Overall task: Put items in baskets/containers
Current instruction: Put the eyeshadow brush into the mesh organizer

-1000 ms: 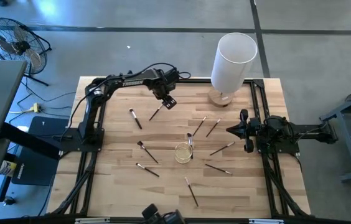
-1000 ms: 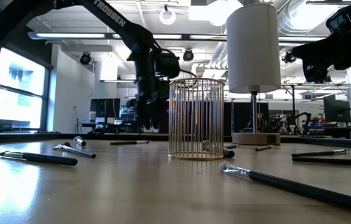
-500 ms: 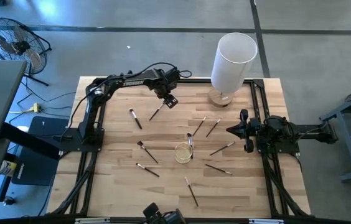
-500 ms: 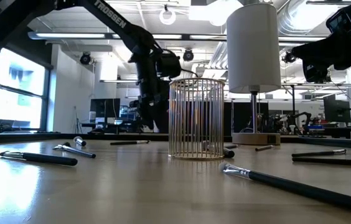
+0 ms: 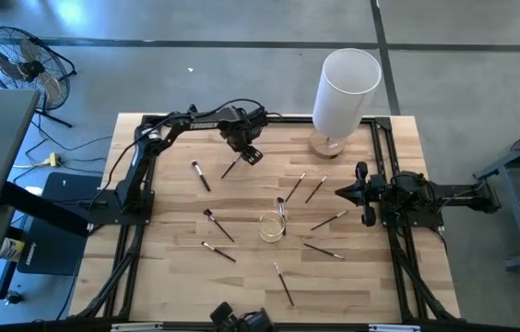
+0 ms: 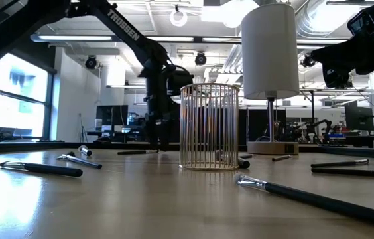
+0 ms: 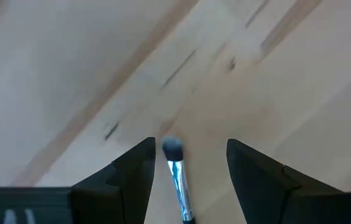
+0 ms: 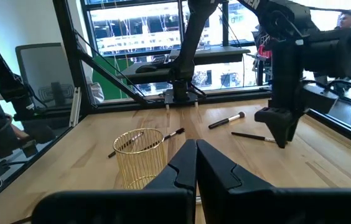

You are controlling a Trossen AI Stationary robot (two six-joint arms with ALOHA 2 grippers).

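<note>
left gripper [image 5: 252,153]: over the far-left part of the light wooden table [image 5: 177,277], pointing down, fingers half open, nothing held
target brush: thin dark-handled makeup brush with a dark bristle tip [image 7: 175,171] lies flat on the wood between the left fingers [image 7: 132,168]; contact with either pad unclear
right gripper [image 5: 363,194]: parked at the right table edge, fingers pressed together, empty
container: small round cup of thin gold wires [image 6: 208,126], mid-table, upright; one brush lies beside it
other brushes: scattered flat around the cup [image 5: 218,251]
tall white cylinder on wooden base [image 5: 344,90]: far edge, right of centre

Left gripper [image 7: 188,163] jaws apart, right [image 8: 195,163] together.
</note>
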